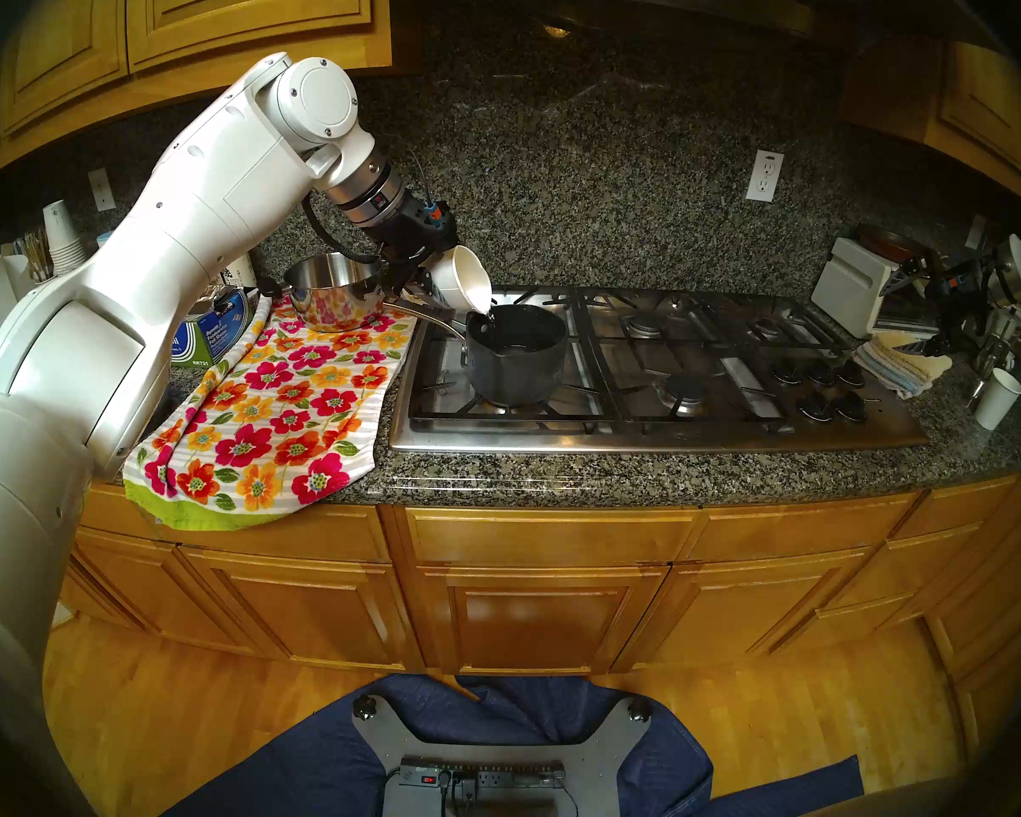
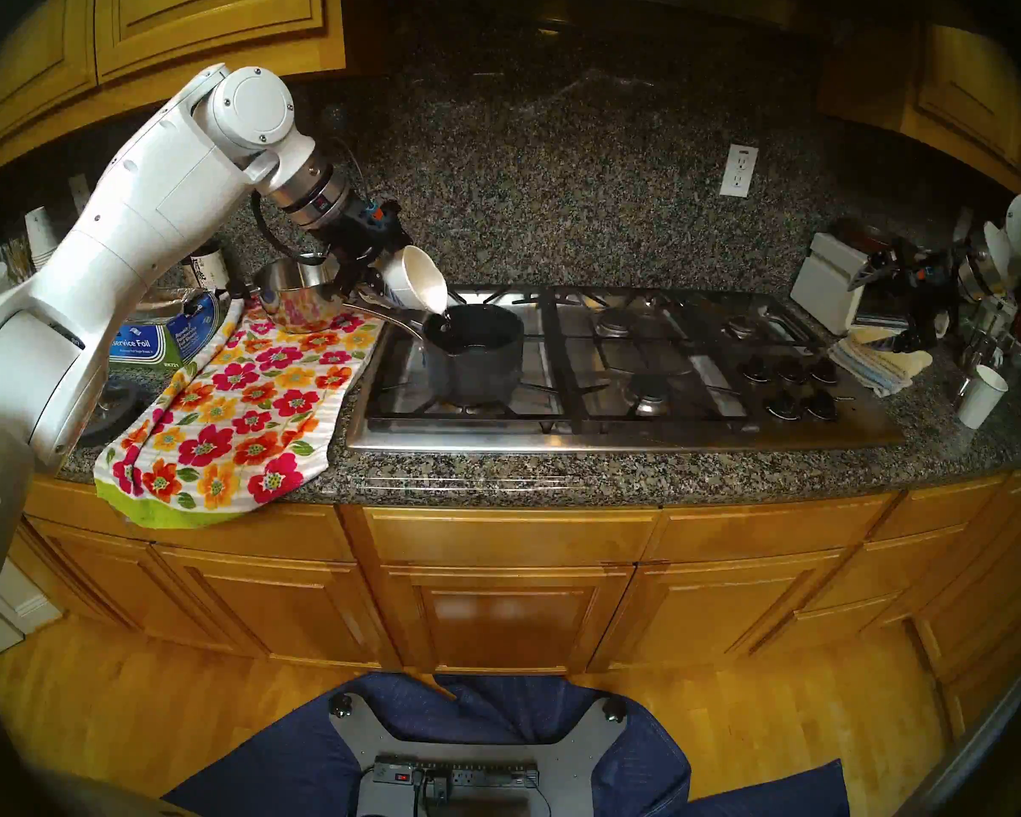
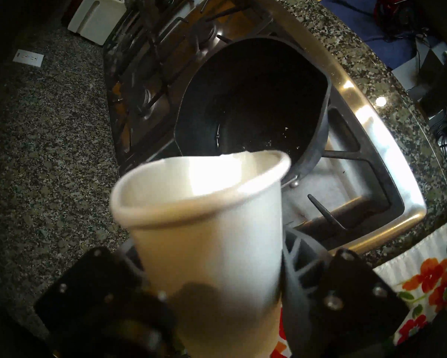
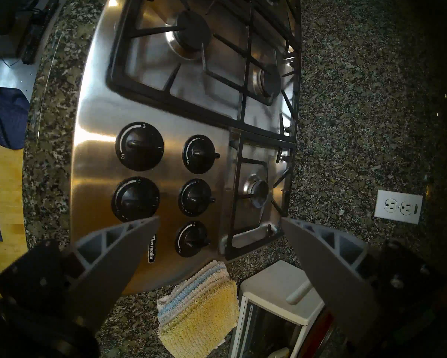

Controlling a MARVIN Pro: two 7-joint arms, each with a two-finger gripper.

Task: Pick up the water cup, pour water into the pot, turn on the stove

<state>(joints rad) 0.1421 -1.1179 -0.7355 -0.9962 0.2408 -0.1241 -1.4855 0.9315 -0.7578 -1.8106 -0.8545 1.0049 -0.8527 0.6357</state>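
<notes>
Two tools: left pinching water cup; right spread, head-view unclear.

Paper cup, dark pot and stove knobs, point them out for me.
Paper cup (image 1: 458, 276): head left view, tilted white side.
Dark pot (image 1: 517, 368): head left view, outer wall.
Stove knobs (image 4: 139, 146): right wrist view, top-left knob.
</notes>
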